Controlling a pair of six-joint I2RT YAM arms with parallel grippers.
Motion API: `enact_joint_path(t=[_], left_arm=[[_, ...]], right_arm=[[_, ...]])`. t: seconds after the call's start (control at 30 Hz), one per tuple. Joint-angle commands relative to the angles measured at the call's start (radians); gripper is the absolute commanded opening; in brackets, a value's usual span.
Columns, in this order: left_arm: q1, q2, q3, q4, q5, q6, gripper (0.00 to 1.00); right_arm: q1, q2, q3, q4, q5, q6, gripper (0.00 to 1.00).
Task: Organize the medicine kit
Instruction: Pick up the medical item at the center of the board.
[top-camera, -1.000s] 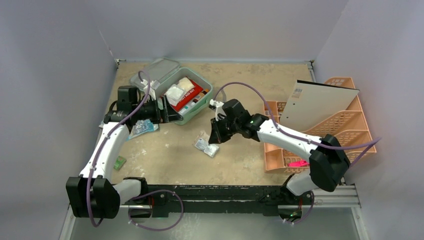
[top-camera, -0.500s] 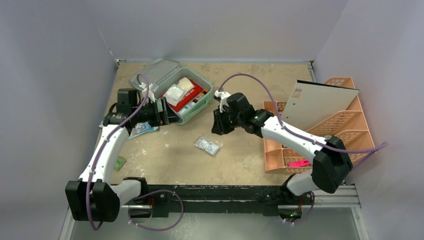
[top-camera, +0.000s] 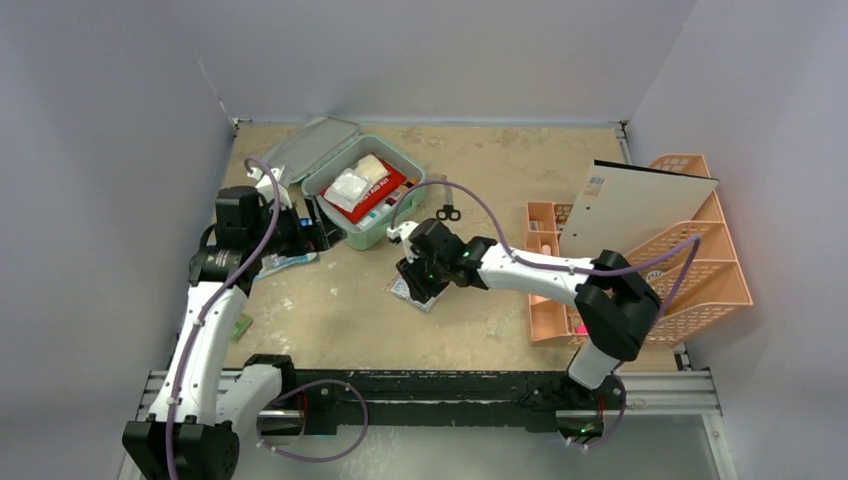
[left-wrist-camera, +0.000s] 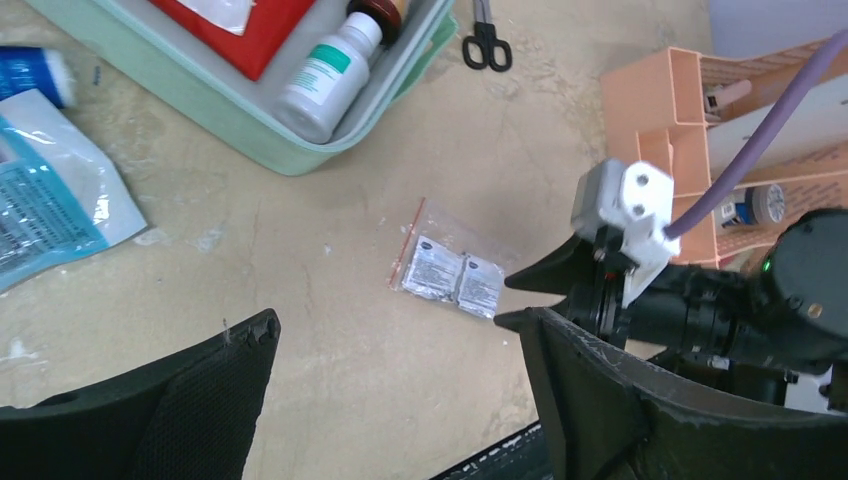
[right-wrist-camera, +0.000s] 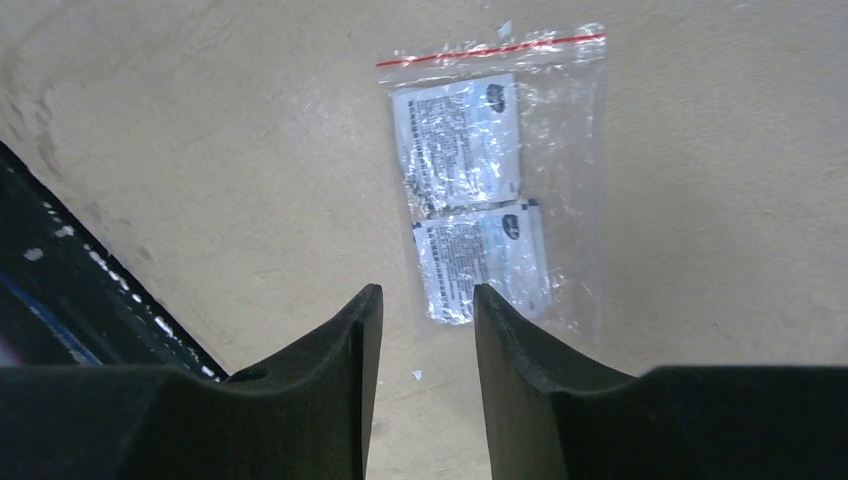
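The right arm is holding a low, outstretched pose, its elbow bent near the peach plastic lattice rack (top-camera: 700, 262) and its forearm running leftward across the tan table (top-camera: 500, 160). The right gripper (right-wrist-camera: 425, 294) is pointing down at a clear zip bag with two white sachets (right-wrist-camera: 487, 205), which is lying flat at mid-table. Its jaws are standing narrowly apart with nothing between them, the tips just beside the bag's edge; whether they are touching it cannot be told.

The left arm is standing up from its base along the left side, its wrist turned to the right. The left gripper (left-wrist-camera: 398, 322) is hanging with its jaws spread wide and empty.

The mint-green rounded-square hinged medicine kit (top-camera: 385, 228) is sitting open at the far left of the table, just beyond the left gripper. It is holding a flat red pouch (top-camera: 378, 192) and a white bottle with a green label (left-wrist-camera: 325, 80). Small black scissors (top-camera: 448, 212) are lying to its right, and a blue-printed plastic packet (left-wrist-camera: 50, 215) is lying near its left wall.
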Motion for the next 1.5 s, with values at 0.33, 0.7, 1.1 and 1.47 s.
enact_joint_path(t=[0.33,0.7,1.1,1.47], left_arm=[[-0.003,-0.174,0.042,-0.009,-0.222,-0.011,0.92],[-0.003,-0.171,0.016,-0.002,-0.233,-0.012,0.92],[-0.003,-0.104,-0.030,0.031,-0.136,-0.071,0.88],[-0.003,-0.017,-0.101,0.230,0.149,-0.184,0.81]], right_arm=[[0.140,0.150,0.102,-0.044,0.253,-0.098,0.44],[0.197,0.233,0.095,-0.042,0.456,-0.097,0.16],[0.169,0.020,0.026,0.051,0.343,0.054,0.00],[0.014,-0.214,-0.059,0.271,0.107,0.410,0.00]])
